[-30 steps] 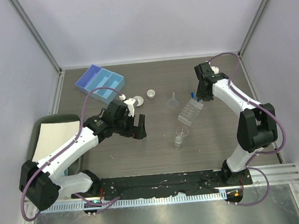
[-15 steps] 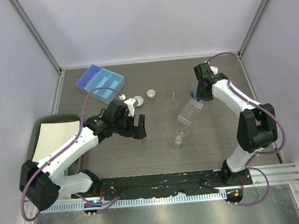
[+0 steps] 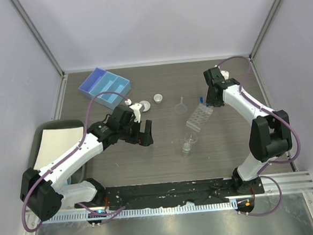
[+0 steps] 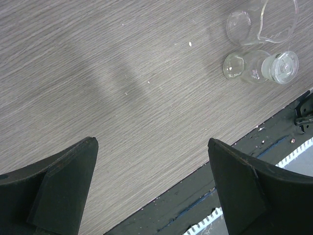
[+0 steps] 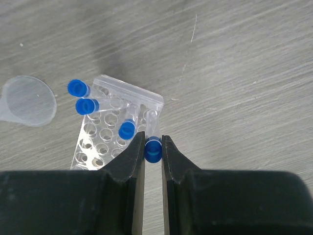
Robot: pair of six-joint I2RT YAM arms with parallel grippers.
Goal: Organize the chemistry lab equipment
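My right gripper (image 5: 153, 147) is shut on the blue cap of a clear test tube (image 5: 153, 151), whose lower end reaches the far right corner of the clear tube rack (image 5: 105, 142). Three more blue-capped tubes (image 5: 87, 105) lean in the rack. The clear funnel (image 5: 28, 100) lies left of it. From above, the rack (image 3: 198, 117) is under the right gripper (image 3: 208, 104), the funnel (image 3: 181, 106) is beside it, and the glass beaker (image 3: 189, 143) is nearer. Two white dishes (image 3: 158, 98) (image 3: 142, 106) sit mid-table. My left gripper (image 3: 144, 134) is open and empty above bare table (image 4: 151, 144).
A blue compartment tray (image 3: 104, 87) stands at the back left. A white pad on a dark green mat (image 3: 51, 143) lies at the left edge. In the left wrist view the beaker (image 4: 276, 19) and a small clear glass piece (image 4: 259, 67) lie near the table's black front edge.
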